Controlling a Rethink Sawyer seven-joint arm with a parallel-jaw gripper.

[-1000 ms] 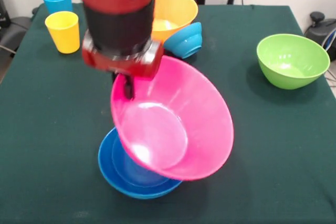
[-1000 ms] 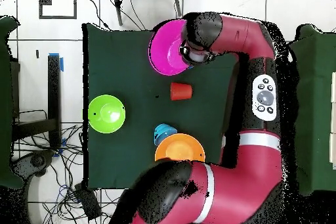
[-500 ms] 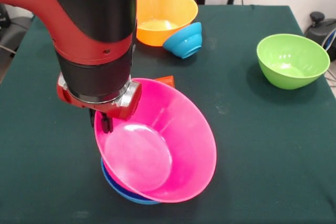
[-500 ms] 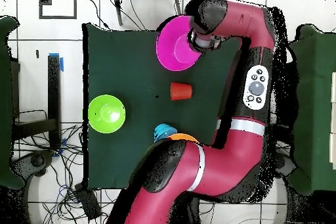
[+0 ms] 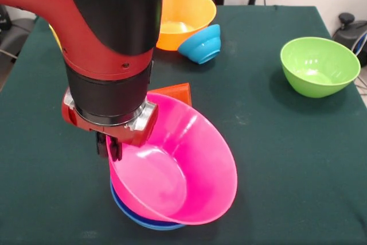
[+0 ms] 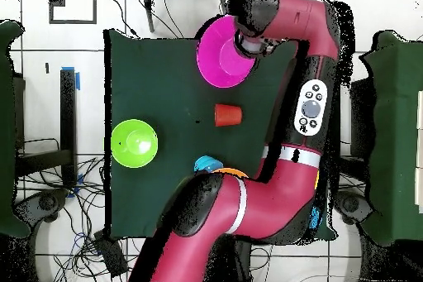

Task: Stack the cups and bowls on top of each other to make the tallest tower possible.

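The large pink bowl sits tilted on the blue bowls, whose rim shows beneath it at the table's near side. My gripper is shut on the pink bowl's left rim, one black finger showing outside the wall. In the overhead view the pink bowl lies near the top, with my gripper at its right rim. The orange-red ribbed cup lies on its side just behind the pink bowl, and also shows in the overhead view. The sky blue and yellow cups are hidden behind my arm.
A green bowl stands at the right, and shows at the left overhead. A yellow-orange bowl and a small tipped blue bowl are at the back. My arm covers the table's left half.
The pink bowl has come down from a steep tilt in the air onto the blue bowls and now covers most of them. My gripper has moved down and toward the table's near side with it.
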